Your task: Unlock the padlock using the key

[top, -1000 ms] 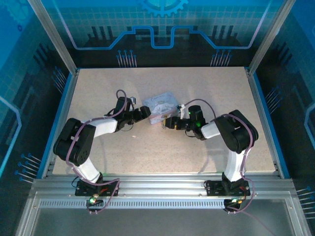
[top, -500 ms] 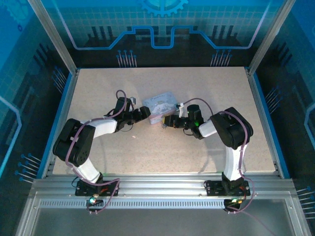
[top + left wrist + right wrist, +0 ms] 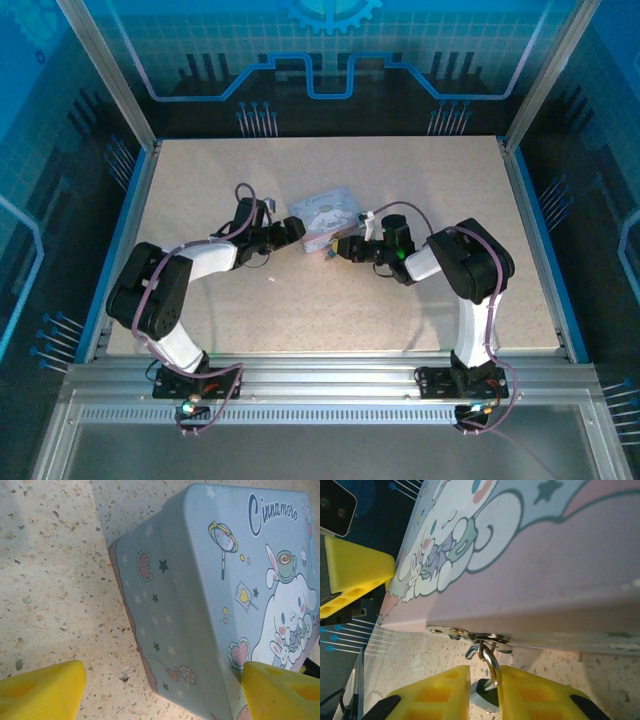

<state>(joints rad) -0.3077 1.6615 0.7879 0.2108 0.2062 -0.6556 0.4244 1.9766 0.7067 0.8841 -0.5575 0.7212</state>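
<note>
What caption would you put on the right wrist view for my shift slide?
Right gripper pinches the padlock, its shackle hooked through the hasp of the cartoon tin.

Pale blue tin (image 3: 200, 605) with cartoon rabbit print, yellow claw fingers (image 3: 435, 695), speckled beige table (image 3: 50, 580), silver-shackled padlock (image 3: 482, 690)

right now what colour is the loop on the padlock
Shiny silver; best in the right wrist view, where the padlock sits between the yellow fingers.
</note>
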